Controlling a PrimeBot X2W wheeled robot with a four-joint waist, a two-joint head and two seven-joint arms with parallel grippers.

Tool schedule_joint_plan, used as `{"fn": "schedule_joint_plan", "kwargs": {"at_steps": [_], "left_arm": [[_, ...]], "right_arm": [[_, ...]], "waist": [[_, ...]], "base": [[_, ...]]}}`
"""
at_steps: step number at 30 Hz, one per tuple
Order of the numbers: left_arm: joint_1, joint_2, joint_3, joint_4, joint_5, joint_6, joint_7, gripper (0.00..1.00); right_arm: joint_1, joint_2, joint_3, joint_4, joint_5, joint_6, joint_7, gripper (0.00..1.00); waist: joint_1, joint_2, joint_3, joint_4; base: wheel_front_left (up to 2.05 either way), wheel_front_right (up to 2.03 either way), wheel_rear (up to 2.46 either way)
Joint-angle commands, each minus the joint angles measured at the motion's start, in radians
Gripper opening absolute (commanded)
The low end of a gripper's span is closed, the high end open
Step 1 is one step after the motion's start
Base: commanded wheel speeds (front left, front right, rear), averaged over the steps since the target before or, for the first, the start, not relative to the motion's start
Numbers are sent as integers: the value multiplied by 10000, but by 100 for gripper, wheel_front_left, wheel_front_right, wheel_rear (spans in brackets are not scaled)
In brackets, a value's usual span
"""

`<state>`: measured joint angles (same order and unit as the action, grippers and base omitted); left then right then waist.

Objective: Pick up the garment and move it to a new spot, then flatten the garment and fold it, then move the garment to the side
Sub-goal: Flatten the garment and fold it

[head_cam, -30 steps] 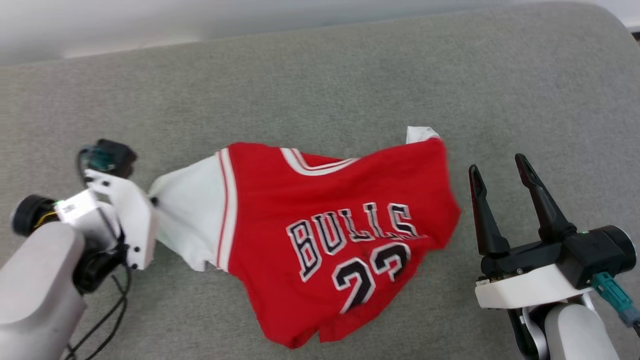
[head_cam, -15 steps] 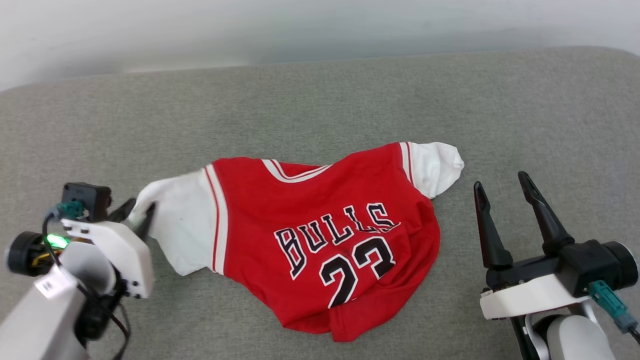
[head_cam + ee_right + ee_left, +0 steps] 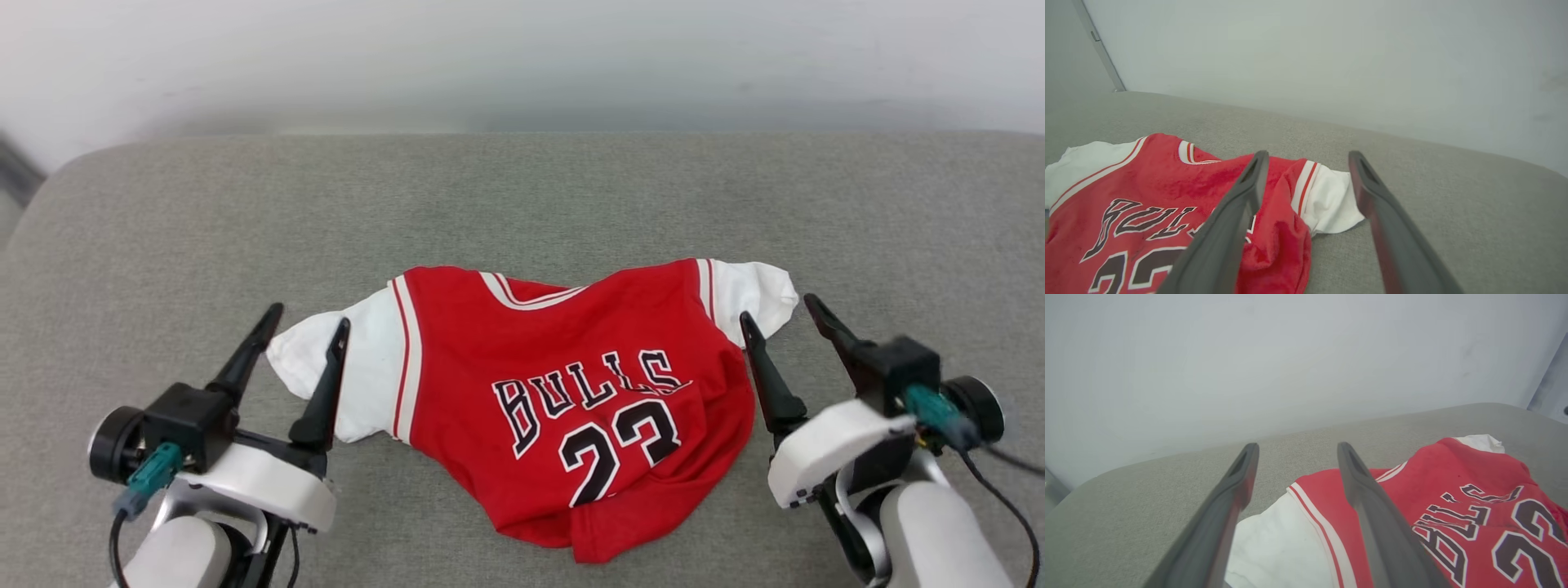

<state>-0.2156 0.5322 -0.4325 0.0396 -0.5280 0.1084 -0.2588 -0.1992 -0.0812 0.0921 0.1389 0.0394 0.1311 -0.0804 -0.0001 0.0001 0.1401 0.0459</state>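
The left gripper [image 3: 311,314] has its two dark fingers spread wide and clamps nothing; they point away from the robot toward the pale wall [image 3: 522,65]. The tip of the garment's left sleeve [image 3: 359,367], white and a little rumpled, lies in the gap between those fingers and below them, and the rest of the sleeve runs off past the inner finger. That finger does not touch the cloth. Just beyond the inner finger begins the red body of the garment [image 3: 571,343], which lies face up on the grey padded surface [image 3: 522,188] between the two grippers. The striped neckline is on the side away from the fingers' bases, and the black "BULLS" lettering and the number 23 slant across the chest. The hem, on the side nearest the robot, is bunched and partly folded over. On the far side of the red body, the right gripper [image 3: 776,307] is likewise spread wide and holds nothing. Its inner finger stands over the garment's red side edge. The white right sleeve [image 3: 759,290] lies between its fingertips, lower than them, on the surface.
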Motion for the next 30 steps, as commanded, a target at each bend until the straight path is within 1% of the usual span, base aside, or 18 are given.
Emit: {"fn": "schedule_joint_plan", "kwargs": {"at_steps": [1, 3, 5, 8, 9, 11, 12, 13, 16, 18, 24, 27, 28, 29, 30], "left_arm": [[153, -118, 212, -142, 78, 127, -60, 100], [363, -377, 631, -586, 346, 262, -76, 100], [624, -560, 894, -840, 713, 286, -69, 100], [832, -807, 1132, -1084, 1064, 65, -72, 100], [904, -945, 1230, -1078, 1249, -113, -64, 100], [938, -1129, 1324, -1022, 1375, -247, -65, 100], [917, -1225, 1342, -988, 1435, -329, -64, 100], [872, -1324, 1356, -956, 1496, -421, -64, 100], [726, -1611, 1360, -823, 1656, -695, -65, 100], [633, -1780, 1408, -732, 1739, -842, -65, 100], [480, -2185, 1601, -481, 2018, -1272, -66, 100], [482, -2321, 1747, -373, 2121, -1446, -66, 100], [482, -2371, 1785, -347, 2166, -1494, -66, 100], [482, -2420, 1824, -318, 2202, -1539, -66, 100], [480, -2460, 1861, -279, 2239, -1596, -66, 100]], "right_arm": [[-154, -223, 121, 23, 277, -5, 524, 100], [-543, -781, 640, -117, 493, -5, 1789, 100], [-864, -1230, 1026, -233, 938, -5, 3167, 100], [-1434, -1917, 1577, -399, 1597, -8, 5249, 100], [-1792, -2244, 1971, -424, 2127, -5, 6566, 100], [-2106, -2574, 2281, -347, 2569, -6, 7706, 100], [-2271, -2791, 2480, -309, 2664, -6, 8109, 100], [-2433, -2961, 2625, -242, 2798, -6, 8427, 100], [-2736, -3121, 2887, 141, 3189, -5, 8980, 100], [-2907, -3339, 3098, 449, 3121, -6, 9179, 100], [-3169, -3376, 3574, 1288, 3341, -5, 9211, 100], [-3018, -3251, 3829, 1665, 3469, -5, 9161, 100], [-2964, -3228, 3918, 1777, 3508, -3, 9173, 91], [-2903, -3227, 4025, 1873, 3562, -3, 9203, 42], [-2843, -3260, 4127, 1937, 3594, -2, 9208, 0]], "waist": [[1, -1, -15, 105], [1, -1, 28, 209], [1, -1, 81, 315], [1, -1, 182, 502], [1, -1, 267, 633], [1, -1, 367, 775], [1, -1, 424, 859], [1, -1, 484, 952], [1, -1, 670, 1236], [1, -1, 787, 1404], [1, -1, 1085, 1779], [1, -1, 1158, 1834], [1, -1, 1176, 1837], [1, -1, 1187, 1838], [1, -1, 1186, 1833]], "base": [[0, 0, 0], [0, 0, 0], [0, 0, 0], [0, 0, 0], [0, 0, 0], [0, 0, 0], [0, 0, 0], [0, 0, 0], [0, 0, 0], [0, 0, 0], [0, 0, 0], [0, 0, 0], [0, 0, 0], [0, 0, 0], [0, 0, 0]]}}
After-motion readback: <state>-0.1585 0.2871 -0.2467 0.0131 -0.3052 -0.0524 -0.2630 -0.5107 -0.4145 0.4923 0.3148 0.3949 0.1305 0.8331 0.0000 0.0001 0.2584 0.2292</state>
